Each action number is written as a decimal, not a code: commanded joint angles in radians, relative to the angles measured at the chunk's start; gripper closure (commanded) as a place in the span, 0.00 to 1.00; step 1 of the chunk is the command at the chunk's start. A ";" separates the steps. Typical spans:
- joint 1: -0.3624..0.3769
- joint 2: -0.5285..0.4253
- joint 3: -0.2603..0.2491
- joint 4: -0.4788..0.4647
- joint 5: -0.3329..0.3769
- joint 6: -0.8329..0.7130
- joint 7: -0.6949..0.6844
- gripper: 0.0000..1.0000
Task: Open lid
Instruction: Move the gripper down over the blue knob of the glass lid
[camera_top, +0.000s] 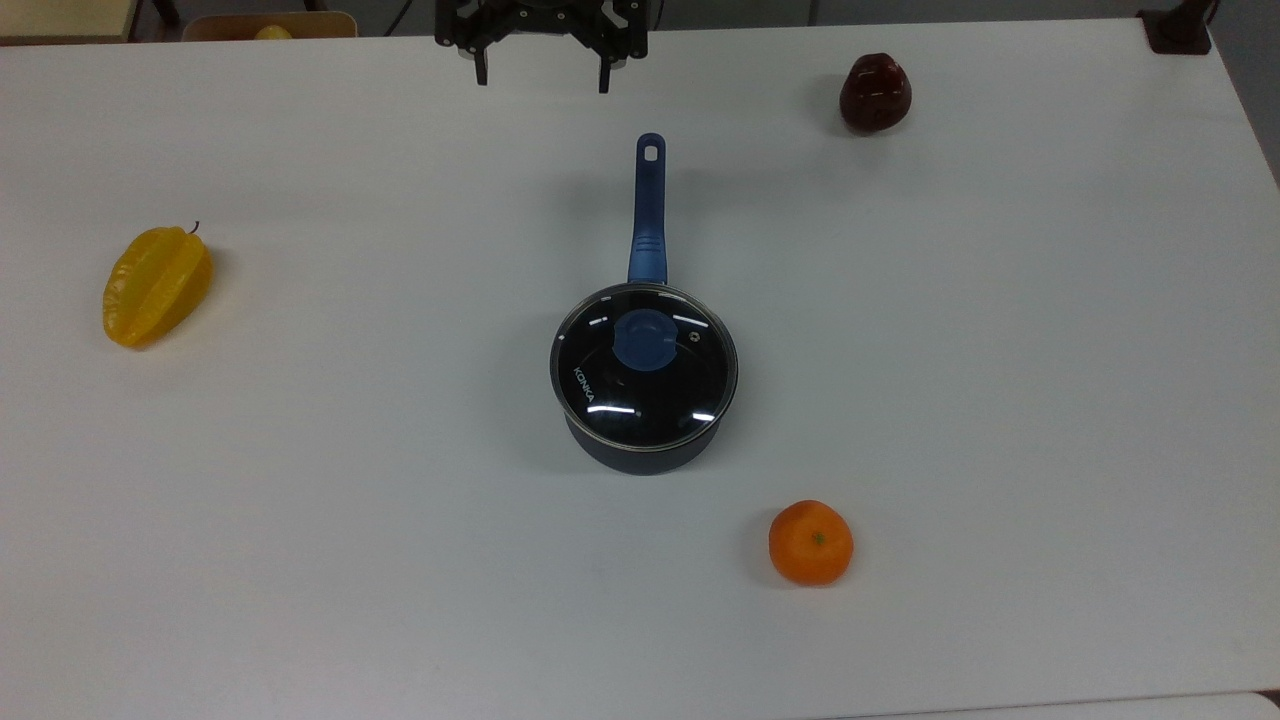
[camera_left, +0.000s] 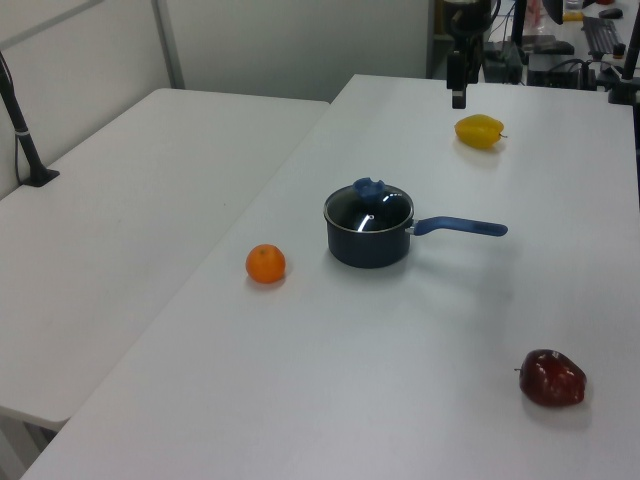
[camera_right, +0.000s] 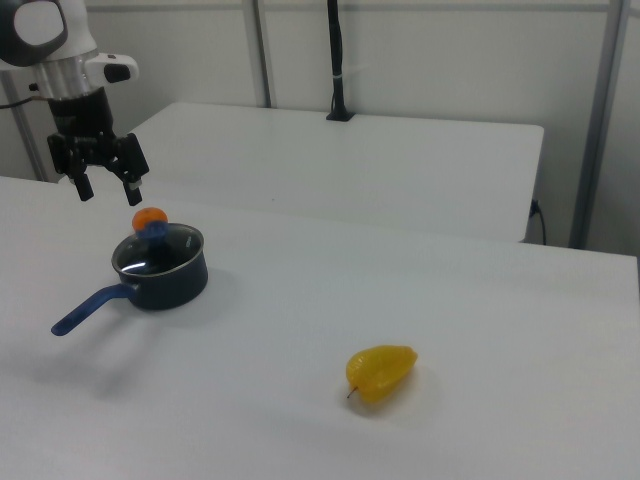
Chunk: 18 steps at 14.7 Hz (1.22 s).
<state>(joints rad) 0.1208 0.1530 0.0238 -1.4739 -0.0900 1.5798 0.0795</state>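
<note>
Table (camera_top: 300, 500) white. Pan (camera_top: 645, 445) at centre, handle to 12 o'clock in top view. Lid (camera_top: 600, 385) seated on pan, blue knob (camera_top: 644, 340) at its middle. Gripper (camera_top: 541, 78) at 12 o'clock in top view, above table, beyond handle end, fingers wide apart, holding nothing. Starfruit (camera_top: 156, 285) at 9 o'clock. Apple (camera_top: 875, 93) at 1 o'clock. Orange (camera_top: 811, 542) at 5 o'clock.

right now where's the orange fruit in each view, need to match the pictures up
Top view: orange fruit low, right of centre, below the saucepan.
Left view: orange fruit left of centre, left of the saucepan.
Right view: orange fruit upper left, just behind the saucepan.
Shared landmark: the saucepan.
</note>
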 joint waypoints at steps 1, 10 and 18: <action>-0.001 -0.026 -0.013 -0.042 0.013 0.034 0.017 0.00; 0.007 -0.001 -0.008 -0.033 0.032 0.162 0.008 0.00; 0.019 0.132 -0.005 -0.033 0.041 0.403 0.023 0.00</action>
<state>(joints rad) 0.1211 0.2342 0.0207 -1.4877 -0.0678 1.9016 0.0838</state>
